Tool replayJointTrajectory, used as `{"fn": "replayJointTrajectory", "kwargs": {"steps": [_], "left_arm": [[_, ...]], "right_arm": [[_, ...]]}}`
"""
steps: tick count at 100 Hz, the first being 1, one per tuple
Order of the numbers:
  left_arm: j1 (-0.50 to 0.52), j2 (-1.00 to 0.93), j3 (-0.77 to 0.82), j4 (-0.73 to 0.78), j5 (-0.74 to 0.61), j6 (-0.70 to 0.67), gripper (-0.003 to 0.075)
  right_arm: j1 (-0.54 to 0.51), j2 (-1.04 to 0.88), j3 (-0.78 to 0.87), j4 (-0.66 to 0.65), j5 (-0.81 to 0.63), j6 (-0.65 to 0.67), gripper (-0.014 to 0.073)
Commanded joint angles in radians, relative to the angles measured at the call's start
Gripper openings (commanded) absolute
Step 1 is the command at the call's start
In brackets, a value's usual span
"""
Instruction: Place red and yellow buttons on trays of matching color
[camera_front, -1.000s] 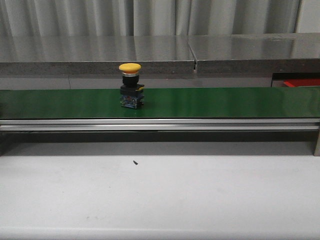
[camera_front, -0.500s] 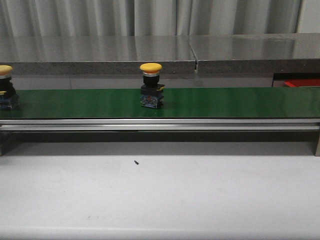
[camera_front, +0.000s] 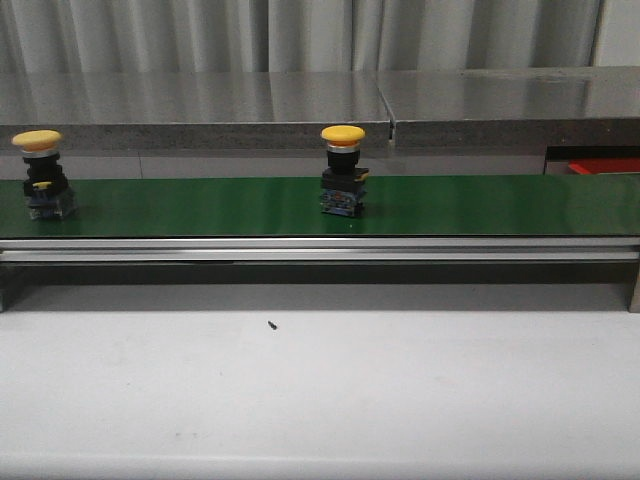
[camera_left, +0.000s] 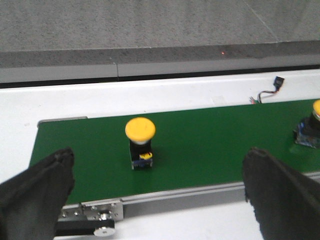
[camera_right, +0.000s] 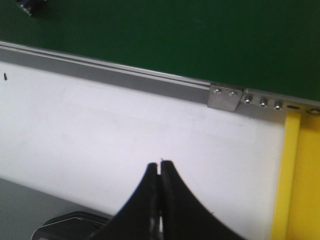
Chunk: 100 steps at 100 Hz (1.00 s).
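Waiting is the step in hand; no button is being picked yet; the white tabletop (camera_front: 320, 390) is lying in front of the green belt (camera_front: 450, 205), and two yellow buttons are standing on it, one in the middle (camera_front: 343, 170), one at the left end (camera_front: 40, 175); the left end effector (camera_left: 155, 192) is hanging spread wide high up, facing the middle one; the right end effector (camera_right: 160, 175) is pressed together, holding nothing, beside the yellow tray (camera_right: 300, 185); next, the left one needs to drop and pinch.
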Motion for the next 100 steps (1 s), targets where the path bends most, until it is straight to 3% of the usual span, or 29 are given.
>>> {"fn": "replayJointTrajectory", "kwargs": {"steps": [1,14,23,32,46,55,74,100], "left_arm": [[-0.023,-0.102,0.052,-0.013,-0.067,0.006,0.0602],[-0.021,-0.226,0.164,-0.013,-0.07,0.006,0.043],[-0.021,-0.304,0.224,-0.021,-0.07,0.006,0.0211],[-0.021,-0.369,0.276,-0.023,-0.075,0.006,-0.002],[-0.021,-0.42,0.308,-0.023,-0.077,0.006,-0.0019],[-0.021,-0.422,0.31,-0.023,-0.077,0.006,-0.0019],[-0.021,-0.422,0.31,-0.024,-0.077,0.006,-0.0019],[-0.021,-0.422,0.31,-0.024,-0.077,0.006,-0.0019]], "right_arm": [[0.003,-0.02,-0.026,0.037,-0.03,-0.006,-0.0067],[0.003,-0.02,-0.026,0.037,-0.022,-0.006,-0.0041],[0.003,-0.02,-0.026,0.037,-0.007,-0.007,0.0047],[0.003,-0.02,-0.026,0.037,0.0,-0.007,0.02],[0.003,-0.02,-0.029,0.053,-0.005,-0.007,0.0505],[0.003,-0.019,-0.034,0.085,-0.014,-0.025,0.0607],[0.042,0.05,-0.122,0.086,0.011,-0.042,0.0613],[0.203,0.223,-0.256,0.003,-0.068,-0.042,0.0613]]}}
